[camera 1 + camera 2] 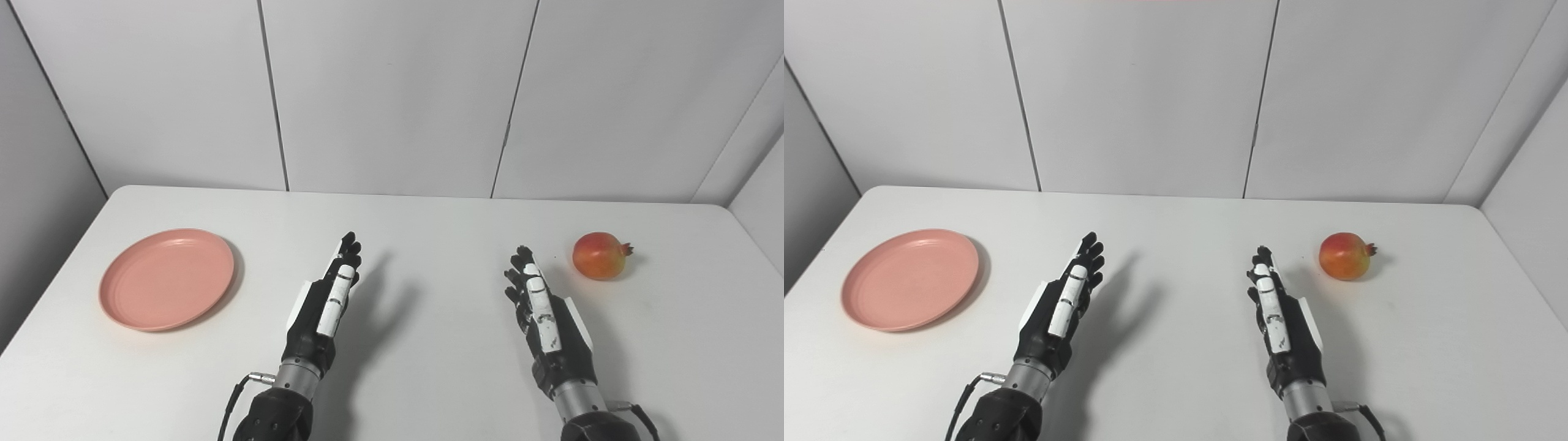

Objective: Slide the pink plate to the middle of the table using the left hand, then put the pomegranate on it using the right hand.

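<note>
A pink plate [166, 278] lies flat on the white table [429, 233] at its left side, with nothing on it. A red and yellow pomegranate [599, 255] rests on the table at the right, its crown pointing right. My left hand [326, 302] hovers near the table's middle, well right of the plate, fingers stretched forward and holding nothing. My right hand [542, 312] is also open with straight fingers, its fingertips a short way left of and nearer than the pomegranate, not touching it.
White wall panels [392, 92] rise behind the table's far edge. The left table edge runs close to the plate. Bare tabletop lies between and ahead of the two hands.
</note>
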Available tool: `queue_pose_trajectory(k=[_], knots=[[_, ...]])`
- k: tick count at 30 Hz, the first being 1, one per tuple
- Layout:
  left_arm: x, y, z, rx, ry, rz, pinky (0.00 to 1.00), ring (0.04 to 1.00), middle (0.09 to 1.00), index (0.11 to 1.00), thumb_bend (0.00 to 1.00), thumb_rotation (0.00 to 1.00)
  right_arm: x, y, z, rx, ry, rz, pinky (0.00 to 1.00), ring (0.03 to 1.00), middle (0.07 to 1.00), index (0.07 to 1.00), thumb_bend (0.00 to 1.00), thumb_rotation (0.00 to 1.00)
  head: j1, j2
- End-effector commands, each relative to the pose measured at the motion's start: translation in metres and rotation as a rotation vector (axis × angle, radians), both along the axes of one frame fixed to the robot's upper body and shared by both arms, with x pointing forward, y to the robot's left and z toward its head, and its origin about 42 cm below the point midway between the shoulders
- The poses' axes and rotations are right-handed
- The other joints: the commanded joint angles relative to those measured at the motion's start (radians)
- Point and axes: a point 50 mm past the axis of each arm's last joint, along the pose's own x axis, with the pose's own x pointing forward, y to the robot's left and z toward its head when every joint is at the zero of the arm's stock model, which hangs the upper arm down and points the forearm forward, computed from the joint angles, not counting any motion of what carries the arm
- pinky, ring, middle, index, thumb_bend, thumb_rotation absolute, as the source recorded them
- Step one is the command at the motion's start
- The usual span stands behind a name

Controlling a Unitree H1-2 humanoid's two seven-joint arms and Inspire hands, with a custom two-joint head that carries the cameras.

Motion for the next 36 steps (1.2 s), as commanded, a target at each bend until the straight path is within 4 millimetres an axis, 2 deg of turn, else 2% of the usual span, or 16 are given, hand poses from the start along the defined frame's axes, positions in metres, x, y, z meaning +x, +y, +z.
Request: queue_pose_trajectory(k=[1,36], knots=[[0.0013,-0.0054,0.0167,-0.023,-0.061,-0.016,1.0,1.0,1.0,1.0,0.42,1.0,0.0019,0.0024,0.0166,0.018,-0.103,0.004,1.0,1.0,1.0,1.0,0.31,1.0,0.001,-0.001],[0.0024,-0.0053,0.0166,-0.031,-0.059,-0.021,1.0,1.0,1.0,1.0,0.42,1.0,0.002,0.0017,0.0159,0.026,-0.096,0.007,1.0,1.0,1.0,1.0,0.31,1.0,0.007,-0.006]])
